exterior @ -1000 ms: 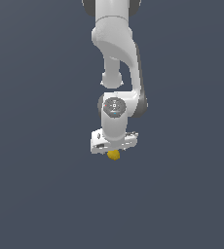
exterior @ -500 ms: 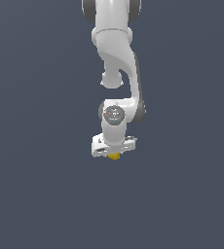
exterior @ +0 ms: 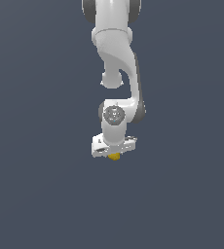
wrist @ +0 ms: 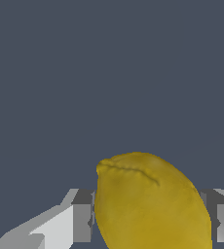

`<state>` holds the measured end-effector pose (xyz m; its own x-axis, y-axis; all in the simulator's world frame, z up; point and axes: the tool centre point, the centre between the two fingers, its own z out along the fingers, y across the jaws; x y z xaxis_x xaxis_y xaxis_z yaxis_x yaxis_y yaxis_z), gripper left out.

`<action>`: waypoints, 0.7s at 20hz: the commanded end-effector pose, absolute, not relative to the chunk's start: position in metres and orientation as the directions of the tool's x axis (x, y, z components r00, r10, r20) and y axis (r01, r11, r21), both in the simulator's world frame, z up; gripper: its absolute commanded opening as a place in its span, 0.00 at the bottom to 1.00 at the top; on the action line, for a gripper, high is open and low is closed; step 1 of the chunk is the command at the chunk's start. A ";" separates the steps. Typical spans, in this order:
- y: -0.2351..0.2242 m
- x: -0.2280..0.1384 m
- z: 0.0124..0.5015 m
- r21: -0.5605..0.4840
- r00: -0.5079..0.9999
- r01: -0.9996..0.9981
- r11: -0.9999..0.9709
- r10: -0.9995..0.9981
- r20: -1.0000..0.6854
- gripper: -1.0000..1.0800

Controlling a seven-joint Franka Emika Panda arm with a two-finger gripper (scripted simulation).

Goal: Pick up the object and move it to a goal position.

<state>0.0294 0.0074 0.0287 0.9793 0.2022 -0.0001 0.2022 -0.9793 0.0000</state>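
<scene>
Between the two fingers (wrist: 80, 222) of the claw (wrist: 150, 223), the wrist view is showing the lemon (wrist: 150, 204) filling most of the gap. Its yellow-orange skin is looking slightly lumpy, with a short crease running across its upper part. One grey finger pad is sitting against the lemon on one side, and the other finger is showing at the opposite side, right at the lemon's edge. The claw is sitting narrow, clamped on the lemon, with no free space visible between pads and skin. Beyond the lemon, only a flat, dark blue-grey ground (wrist: 109, 73) is showing.

From the exterior view, the claw (exterior: 114, 151) is hanging at the lower end of the white arm (exterior: 119, 58), pointing downward. The lemon (exterior: 114, 156) is peeking out below the white claw body as a small yellow patch, much narrower than the claw itself. Fingers are not separately resolving at this size in the exterior view. The claw body is sitting slightly tilted, its end toward the exterior view's left looking a little lower. Above it, a round grey joint cap (exterior: 114, 115) is facing the camera, and the arm is curving upward out of the top of the frame. The same dark ground (exterior: 36, 194) is surrounding everything.

No brands, labels or writing are showing on the arm, the claw or the lemon in either view.
</scene>
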 end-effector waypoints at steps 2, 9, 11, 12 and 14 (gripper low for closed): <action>0.008 0.029 0.029 0.000 0.979 0.202 -0.979 0.202 0.000 0.00; 0.011 0.017 0.031 0.000 0.979 0.202 -0.979 0.202 0.000 0.00; 0.013 0.011 0.032 0.000 0.979 0.202 -0.979 0.202 0.000 0.00; 0.014 0.008 0.032 0.000 0.979 0.202 -0.979 0.202 0.000 0.00; 0.017 0.000 0.034 0.000 0.979 0.202 -0.979 0.202 0.000 0.00</action>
<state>0.0052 0.0146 0.0322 0.9794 0.2020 -0.0012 0.2020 -0.9794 -0.0002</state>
